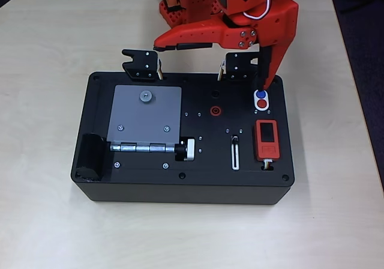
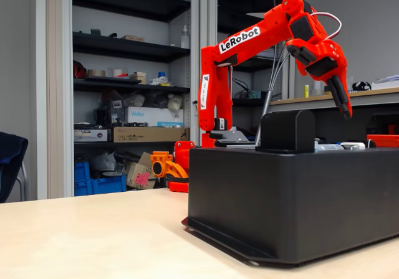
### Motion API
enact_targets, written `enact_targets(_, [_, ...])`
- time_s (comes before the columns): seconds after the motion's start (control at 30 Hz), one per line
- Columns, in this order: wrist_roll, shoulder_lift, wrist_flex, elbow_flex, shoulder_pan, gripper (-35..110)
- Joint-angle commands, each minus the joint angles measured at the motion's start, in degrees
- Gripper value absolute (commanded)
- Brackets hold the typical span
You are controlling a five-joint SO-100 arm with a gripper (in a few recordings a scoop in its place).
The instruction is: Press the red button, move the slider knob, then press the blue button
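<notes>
The red arm's fingers (image 1: 264,84), wide open and holding nothing, hover with one tip just beyond the small glossy blue button (image 1: 260,94) on the black box (image 1: 150,185), so a careless descent could strike it before its near-side twin, the small glossy red button (image 1: 262,104), with the tiny black slider knob (image 1: 235,139) nearer left.

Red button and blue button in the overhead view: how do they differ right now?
The red button is red; the blue button is blue. In the overhead view the blue button lies nearer the board's far edge and the arm, the red button nearer the orange-red device. One finger's tip points down just beyond the blue button, farther from the red one; contact cannot be judged. Both are small round glossy discs of similar size on one white oval plate.
</notes>
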Motion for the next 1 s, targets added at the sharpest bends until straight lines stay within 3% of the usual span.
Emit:
enact_targets(0.0, [0.9,1.1,-0.2,0.0,-0.5,103])
enact_targets(0.97, [5.4,0.4,-8.1,8.4,-4.2,103])
